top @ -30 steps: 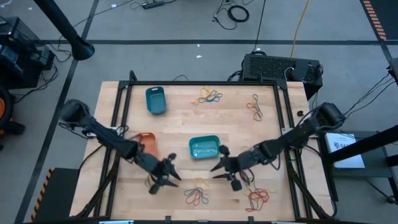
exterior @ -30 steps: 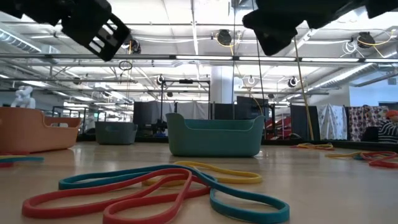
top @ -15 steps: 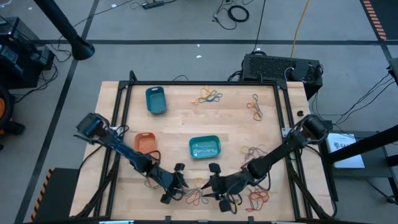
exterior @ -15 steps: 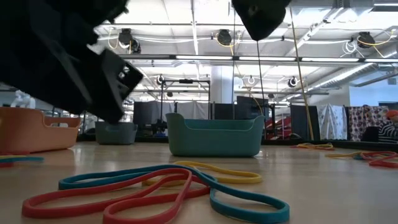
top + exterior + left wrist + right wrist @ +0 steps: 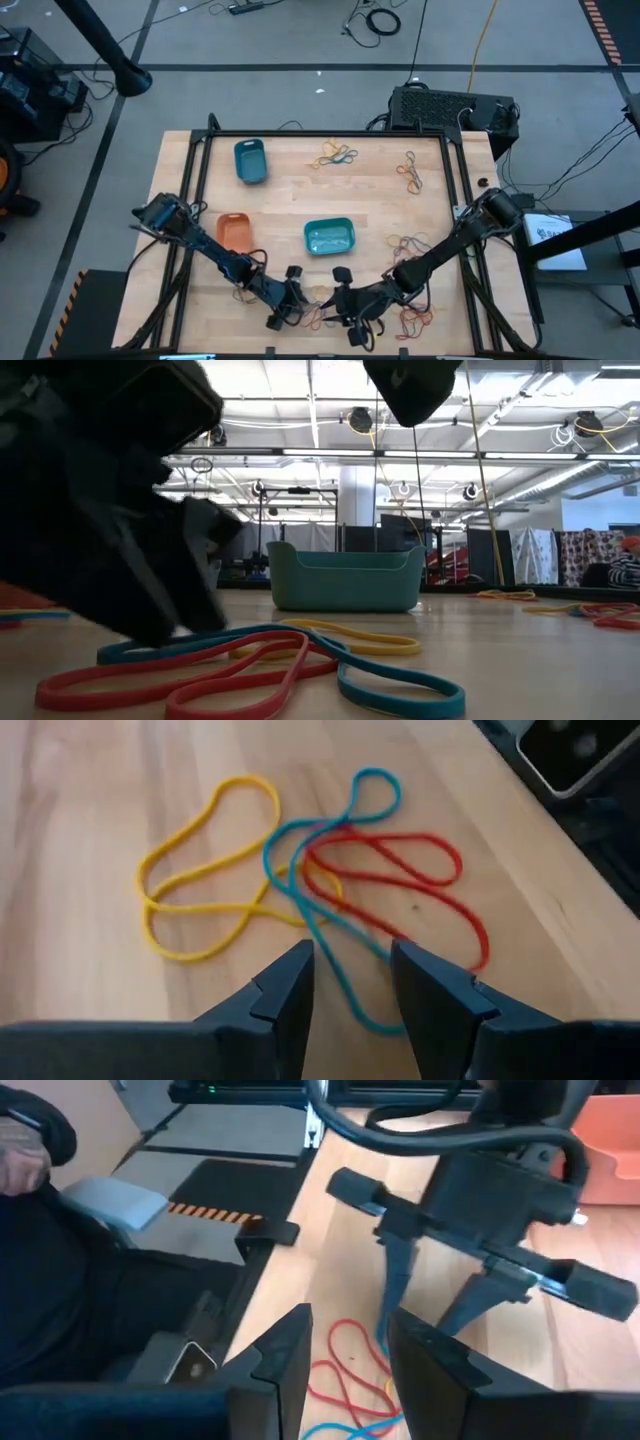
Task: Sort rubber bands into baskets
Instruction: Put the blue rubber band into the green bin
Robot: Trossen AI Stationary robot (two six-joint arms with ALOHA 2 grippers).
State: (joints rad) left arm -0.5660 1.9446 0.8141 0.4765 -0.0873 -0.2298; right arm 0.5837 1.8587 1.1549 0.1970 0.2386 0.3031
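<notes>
- Left gripper point(image 5: 283, 302) had dropped to the near edge of the counter point(image 5: 380, 205), down from its higher spot by the orange basket point(image 5: 234, 230) a second earlier.
- Its fingers stood apart and empty, straddling the blue-green rubber band point(image 5: 330, 910) of the near tangle; the band ran between the fingertips but was not pinched.
- That tangle held three loops: a yellow rubber band point(image 5: 200, 890), the blue-green one and a red rubber band point(image 5: 420, 890), overlapping flat on the wood.
- Right gripper point(image 5: 347, 302) had moved level toward the near edge and slightly inward, from beside the teal basket point(image 5: 329, 236) to just right of the same tangle; fingers apart, nothing held.
- In the low view the left arm now filled the left side, hiding the orange basket that showed there before.
- Meaning for the task: both arms had closed in on one pile; a pick looked imminent, probably the blue-green band by the left gripper.
- Other piles lay untouched: far-centre pile point(image 5: 337, 155), far-right pile point(image 5: 410, 172), right-side pile point(image 5: 405, 243), near-right pile point(image 5: 415, 318).
- Blue basket point(image 5: 250, 161) stood at the far left; all three baskets looked empty, so sorting had barely begun.
</notes>
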